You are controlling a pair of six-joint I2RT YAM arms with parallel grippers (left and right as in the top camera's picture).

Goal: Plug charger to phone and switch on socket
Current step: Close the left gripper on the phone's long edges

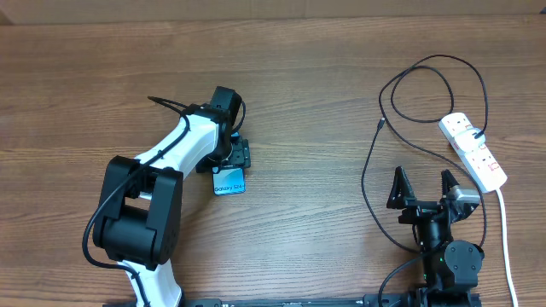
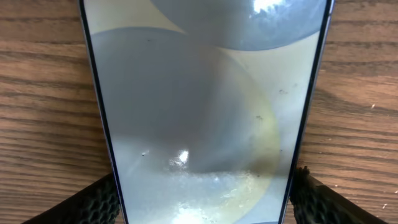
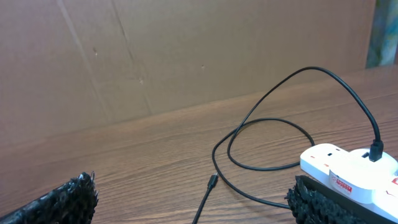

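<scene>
Phone [image 1: 229,182]: flat on the wooden table [image 1: 299,85], left of centre, screen up. Only its near end, lit blue with small dark lettering, shows from under the left arm's wrist.
Left gripper [image 1: 230,162]: down over the phone. In the wrist view the black fingers [image 2: 93,205] flank the phone [image 2: 205,112], one against each long edge, jaws closing on it across its width. The screen there reads grey and cream with glare spots.
Right gripper [image 1: 422,176]: on the right side of the table near the front edge, well apart from the phone. Jaws spread wide, nothing between them.
Charger [image 1: 364,170]: thin black cable in loose loops on the right side, running past the right gripper.
Connector [image 1: 379,125]: free end lying on bare wood, touching nothing (also seen in the right wrist view [image 3: 211,182], between the open fingers and beyond them).
Plug [image 1: 480,135]: seated in an outlet of the socket.
Socket [image 1: 473,152]: white strip lying aslant by the right edge of the table, just beside the right gripper. Red marks show on its switches, but their position cannot be told.
White lead [image 1: 503,230]: thick, running from the socket's near end toward the front edge.
Backdrop: brown cardboard wall [image 3: 186,50] behind the table.
</scene>
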